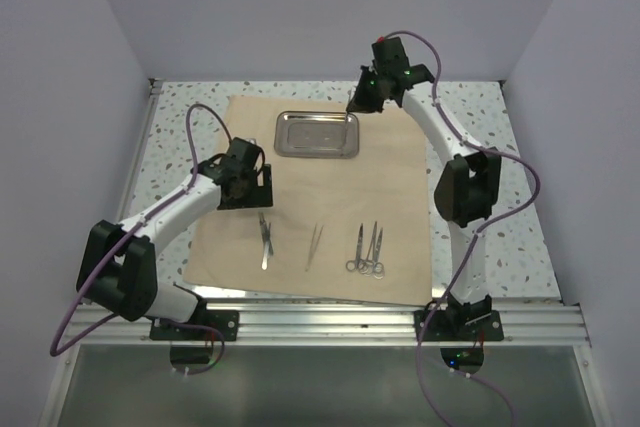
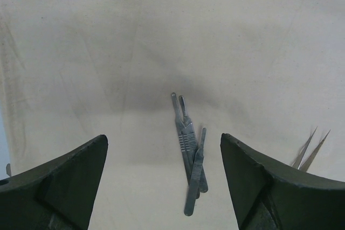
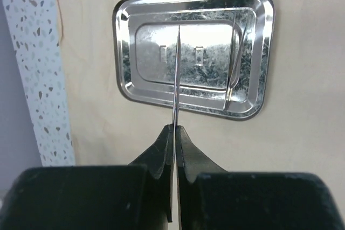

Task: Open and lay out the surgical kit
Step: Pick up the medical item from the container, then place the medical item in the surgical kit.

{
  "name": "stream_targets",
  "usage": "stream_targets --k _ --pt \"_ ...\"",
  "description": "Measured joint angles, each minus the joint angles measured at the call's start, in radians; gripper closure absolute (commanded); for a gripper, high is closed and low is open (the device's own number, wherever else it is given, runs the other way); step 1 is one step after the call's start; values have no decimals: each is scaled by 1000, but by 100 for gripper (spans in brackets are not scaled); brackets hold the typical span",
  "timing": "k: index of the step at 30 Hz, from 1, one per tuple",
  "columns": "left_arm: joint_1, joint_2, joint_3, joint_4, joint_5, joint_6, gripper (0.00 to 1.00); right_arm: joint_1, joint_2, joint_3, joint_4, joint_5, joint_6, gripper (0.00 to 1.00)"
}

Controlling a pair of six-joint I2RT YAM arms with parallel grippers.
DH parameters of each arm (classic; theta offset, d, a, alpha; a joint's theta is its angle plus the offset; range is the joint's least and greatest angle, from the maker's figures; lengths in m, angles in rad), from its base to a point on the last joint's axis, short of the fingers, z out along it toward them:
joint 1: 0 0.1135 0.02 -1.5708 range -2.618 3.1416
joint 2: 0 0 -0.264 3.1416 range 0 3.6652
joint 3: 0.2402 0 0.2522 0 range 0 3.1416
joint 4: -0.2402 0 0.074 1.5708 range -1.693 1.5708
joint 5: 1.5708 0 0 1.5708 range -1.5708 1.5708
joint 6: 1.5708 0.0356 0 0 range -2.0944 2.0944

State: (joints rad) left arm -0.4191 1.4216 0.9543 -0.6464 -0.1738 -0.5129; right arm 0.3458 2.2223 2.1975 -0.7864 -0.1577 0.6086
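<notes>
The surgical kit's tan cloth [image 1: 400, 187] lies spread flat on the table. A shiny steel tray [image 1: 286, 137] sits on its far part. Scalpel handles [image 1: 265, 240], tweezers [image 1: 314, 245] and scissors [image 1: 367, 250] lie in a row near the front. My left gripper [image 2: 164, 144] hangs open just above the scalpel handles [image 2: 190, 154], touching nothing. My right gripper [image 3: 176, 127] is shut on a thin silver instrument [image 3: 176, 74], seen edge-on and held above the tray [image 3: 259, 25]. A silver streak [image 3: 235, 63] shows in the tray's right side; I cannot tell whether it is a reflection.
The cloth [image 2: 161, 36] fills the left wrist view, with tweezer tips [image 2: 310, 146] at its right edge. Speckled tabletop [image 1: 520, 227] borders the cloth on both sides. Grey walls close in the back and sides, and a metal rail [image 1: 330, 322] runs along the near edge.
</notes>
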Motion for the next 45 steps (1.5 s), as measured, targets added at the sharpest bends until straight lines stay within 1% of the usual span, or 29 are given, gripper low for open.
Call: stream_targets --k 3,6,10,12,15,18,20,23,27,33,37,42,43,44,45 --pt "0 -1 5 0 9 -1 11 0 -84 -82 21 -17 -2 100" --pt "0 -3 5 -1 12 -1 9 3 -166 -217 40 -23 -2 100" --pt "0 0 34 -13 13 0 5 32 -322 -505 68 -26 3 100" --pt "0 15 78 -18 12 0 4 72 -421 -673 96 -32 14 100" --pt "0 66 187 -29 10 2 4 153 -566 -885 124 -55 50 100" --pt "0 129 301 -21 10 10 4 220 -668 -1025 167 -89 92 100" --pt "0 167 358 -26 11 12 4 239 -703 -1089 204 -119 126 100" --pt "0 209 411 -29 13 13 4 255 -711 -1147 262 -133 173 100" --pt "0 226 431 -34 14 12 4 283 -710 -1205 352 -144 233 100" --pt "0 225 434 -47 14 9 5 330 -681 -1218 449 -150 309 100" --pt "0 208 431 -55 14 8 5 371 -642 -1219 489 -148 349 100" --pt "5 144 400 -58 11 9 4 419 -583 -1229 523 -148 393 100" --pt "8 130 389 -58 10 9 4 425 -569 -1230 525 -148 399 99" --pt "13 120 381 -59 10 10 4 428 -556 -1230 525 -148 402 89" --pt "19 108 370 -59 9 10 4 433 -542 -1230 525 -148 408 84"
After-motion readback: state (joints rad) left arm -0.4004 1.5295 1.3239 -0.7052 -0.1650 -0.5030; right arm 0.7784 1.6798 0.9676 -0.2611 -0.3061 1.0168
